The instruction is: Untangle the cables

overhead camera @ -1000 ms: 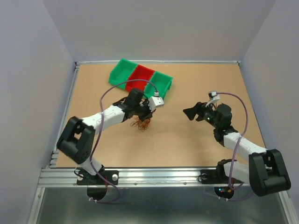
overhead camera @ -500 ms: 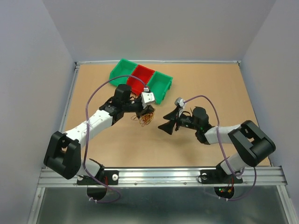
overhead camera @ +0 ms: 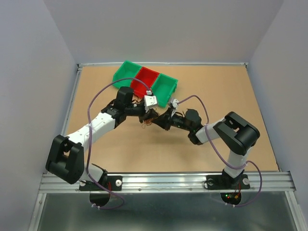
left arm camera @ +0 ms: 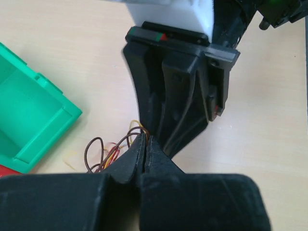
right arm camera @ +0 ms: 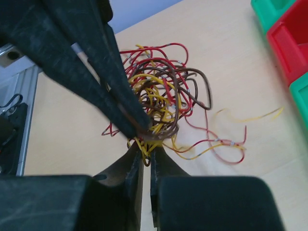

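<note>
The cables (right arm camera: 166, 89) are a small clump of thin red, yellow and brown strands, held up over the table just in front of the bins (overhead camera: 148, 120). My left gripper (left arm camera: 146, 139) is shut on a brown strand at the clump's edge. In the right wrist view its dark fingers (right arm camera: 91, 62) come in from the upper left. My right gripper (right arm camera: 147, 148) is shut on a few yellow strands at the clump's near side. Both grippers meet tip to tip at the clump (overhead camera: 153, 118). In the left wrist view the right gripper's black body (left arm camera: 178, 96) hides most of the cables (left arm camera: 108, 151).
A row of green, red and green bins (overhead camera: 144, 83) stands just behind the clump, its green corner (left arm camera: 29, 120) close to the left gripper. One loose red-yellow strand (right arm camera: 226, 144) trails towards the bins. The purple arm cables (overhead camera: 96, 98) arch over both arms.
The right arm has swung left from the table's right side to the clump, and its jaws have gone from open to shut on the strands. The left gripper has stayed shut on the clump.
</note>
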`<control>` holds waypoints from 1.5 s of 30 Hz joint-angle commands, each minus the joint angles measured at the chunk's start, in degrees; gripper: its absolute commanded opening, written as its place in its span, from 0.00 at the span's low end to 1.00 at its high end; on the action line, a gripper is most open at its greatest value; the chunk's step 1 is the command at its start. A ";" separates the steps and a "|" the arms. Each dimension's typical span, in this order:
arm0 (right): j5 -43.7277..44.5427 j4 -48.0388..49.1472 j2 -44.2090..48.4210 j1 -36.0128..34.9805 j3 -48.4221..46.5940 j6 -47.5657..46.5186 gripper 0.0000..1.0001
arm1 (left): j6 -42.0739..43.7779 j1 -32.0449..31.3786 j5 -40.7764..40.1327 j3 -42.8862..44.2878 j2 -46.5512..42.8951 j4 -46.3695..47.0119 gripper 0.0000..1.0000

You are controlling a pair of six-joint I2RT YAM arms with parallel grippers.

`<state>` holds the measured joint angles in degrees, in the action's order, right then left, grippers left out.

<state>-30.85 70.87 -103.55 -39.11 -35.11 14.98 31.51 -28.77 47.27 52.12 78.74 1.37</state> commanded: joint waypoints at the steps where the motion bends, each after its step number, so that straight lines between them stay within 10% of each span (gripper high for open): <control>1: 7.54 6.56 2.29 -0.53 0.73 -1.97 0.01 | -3.97 6.17 4.41 1.59 -2.53 2.66 0.00; 15: 60.42 -5.38 38.40 3.96 23.86 3.03 0.00 | -29.14 28.34 -4.81 -11.16 -15.80 32.73 0.00; 29: 67.50 -26.91 65.66 4.13 27.21 1.63 0.00 | -28.87 28.34 -5.86 -14.24 -20.72 36.07 0.00; 35: 79.69 -39.38 72.77 4.13 25.44 7.07 0.01 | -35.59 31.75 -29.93 -17.13 -24.77 39.22 0.00; 45: 98.87 -52.94 97.56 4.13 29.04 10.60 0.00 | -45.66 44.59 -22.04 -13.98 -17.04 39.85 0.00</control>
<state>51.05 24.88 -11.14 -36.14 -7.53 23.73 -13.17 14.85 30.63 35.03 61.14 35.90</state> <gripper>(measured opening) 0.043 0.041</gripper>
